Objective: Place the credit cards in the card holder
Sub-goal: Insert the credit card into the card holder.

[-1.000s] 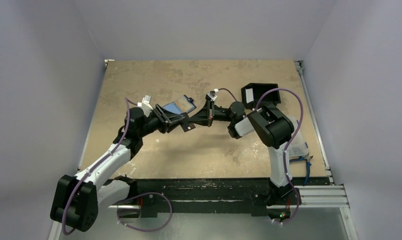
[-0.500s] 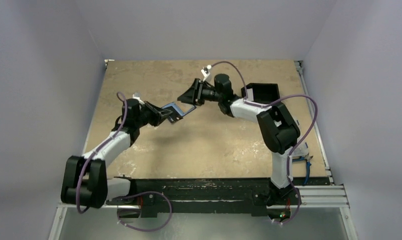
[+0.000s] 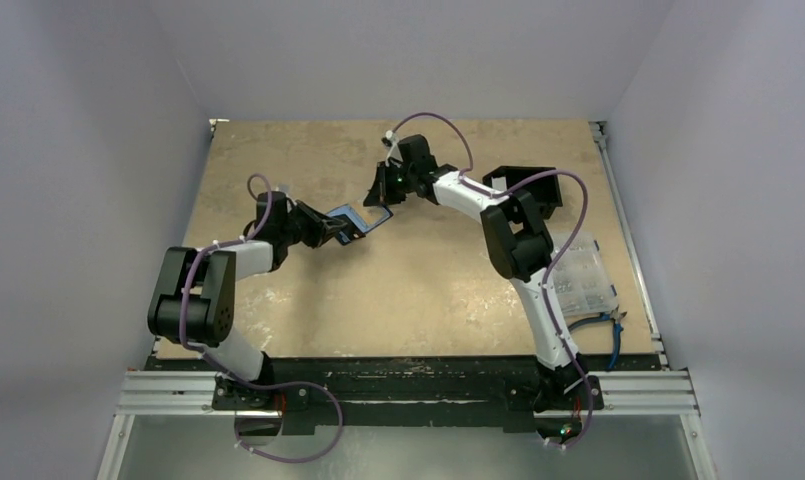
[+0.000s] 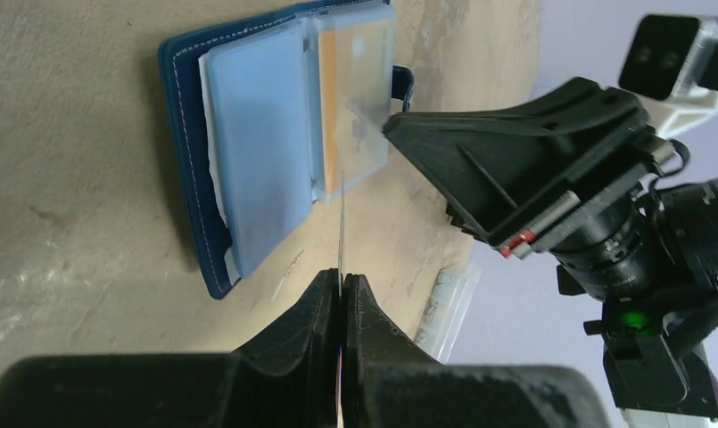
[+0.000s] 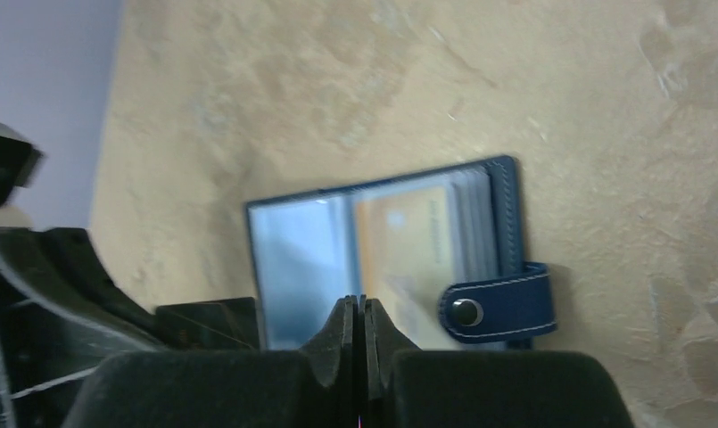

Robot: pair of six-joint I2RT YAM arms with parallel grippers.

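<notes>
**Top external view.** One card holder (image 3: 350, 217) lies open on the table (image 3: 418, 290), left of centre. The left gripper (image 3: 330, 228) is at its near-left edge and the right gripper (image 3: 382, 193) at its far-right edge. One black box (image 3: 526, 190) and one clear compartment box (image 3: 578, 275) sit on the right, well apart from the holder.

**Left wrist view.** The left gripper (image 4: 342, 290) has its jaws pressed together on a thin sheet (image 4: 343, 223) seen edge-on, which runs up to the holder's sleeves. Whether it is a card or a sleeve cannot be told. One orange card (image 4: 330, 116) sits in a sleeve.

**Right wrist view.** The right gripper (image 5: 359, 312) is closed, with nothing visible between its jaws. The holder has one strap (image 5: 507, 303) with one snap stud (image 5: 466, 311). Print on the orange card is too blurred to read.
</notes>
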